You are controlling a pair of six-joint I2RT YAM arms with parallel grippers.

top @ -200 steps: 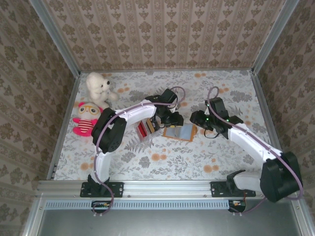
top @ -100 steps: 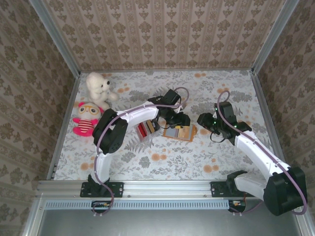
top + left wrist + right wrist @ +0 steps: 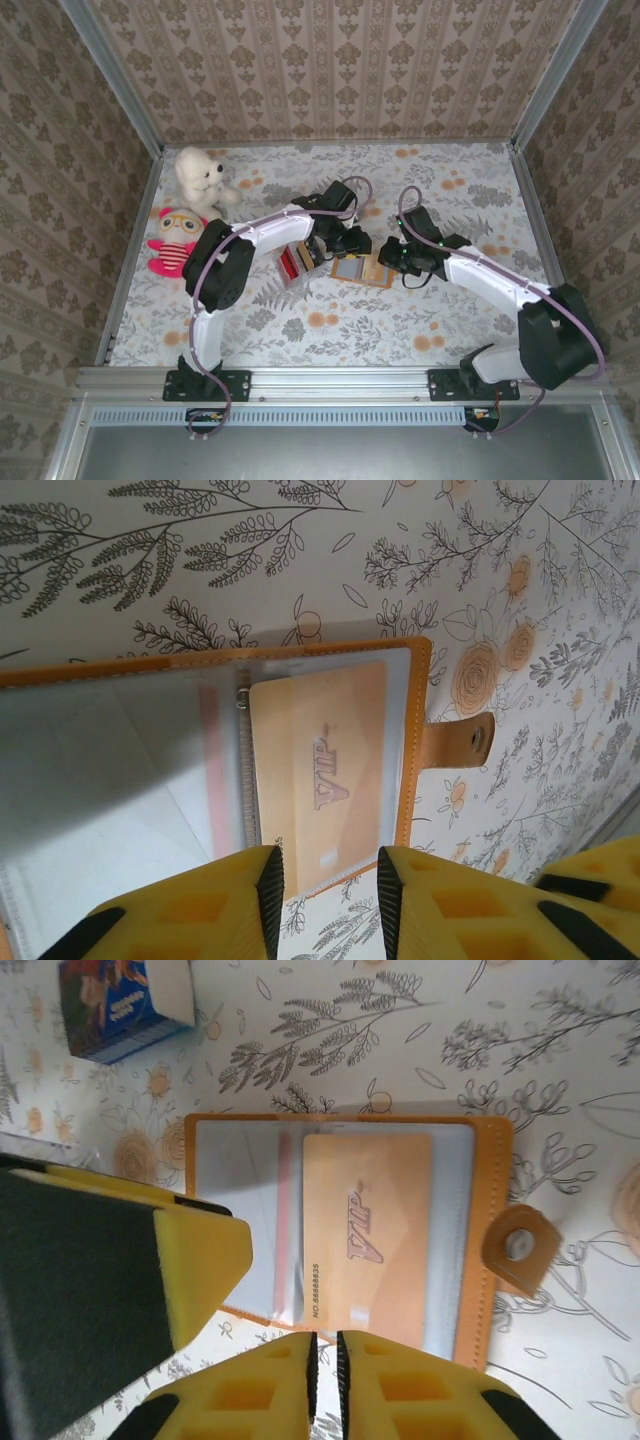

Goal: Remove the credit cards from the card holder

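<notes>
While the card holder (image 3: 362,268) lies open on the flowered table (image 3: 330,330), an orange VIP card (image 3: 368,1230) sits in its clear pocket (strap tab (image 3: 518,1248) out to one side). Over the holder's edge the left claw (image 3: 330,865) hangs released. At the card's end the right claw (image 3: 325,1340) is clenched, and I can't tell if it grips anything.

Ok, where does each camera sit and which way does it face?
Top external: above, behind the bases, looking down on the table; both arms show.
Left wrist: on left arm, facing down at the card holder; left gripper at bottom.
Right wrist: on right arm, same holder; right gripper at bottom.
Both wrists share the VIP card.
</notes>
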